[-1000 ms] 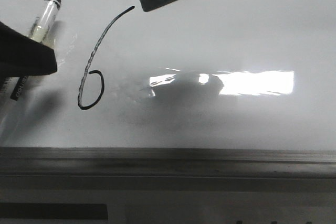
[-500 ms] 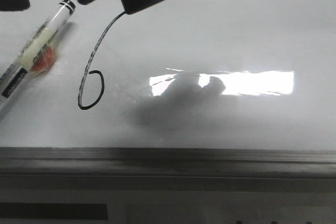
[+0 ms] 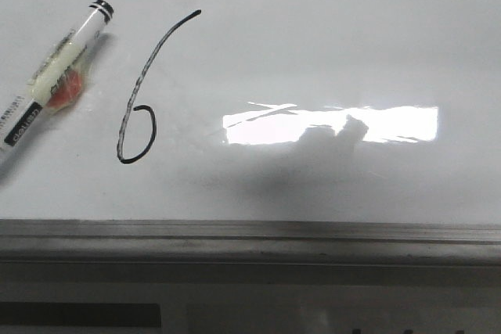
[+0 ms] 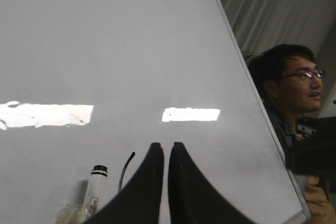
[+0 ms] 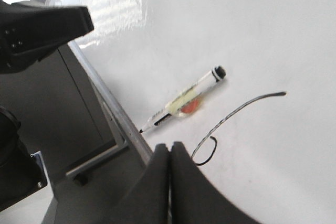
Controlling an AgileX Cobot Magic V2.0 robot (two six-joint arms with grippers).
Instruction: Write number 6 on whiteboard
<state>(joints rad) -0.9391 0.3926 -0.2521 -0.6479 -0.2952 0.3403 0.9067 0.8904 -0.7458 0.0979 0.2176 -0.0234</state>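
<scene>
Front view: both dark grippers have cleared out since half a second ago, leaving the number 6 (image 3: 137,91) finished at the whiteboard's (image 3: 313,52) nine o'clock, the marker (image 3: 55,80) lying beside it, label partly readable. Left wrist: left gripper (image 4: 166,153) clenched, empty. Right wrist: right gripper (image 5: 169,153) clenched, empty.

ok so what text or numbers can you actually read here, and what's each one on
"6": hand-drawn in black on the whiteboard.
Marker: dark label print near its lower end, partly readable as "deli".
Marker in the wrist views: print too small to read.
Nothing else is legible.
</scene>
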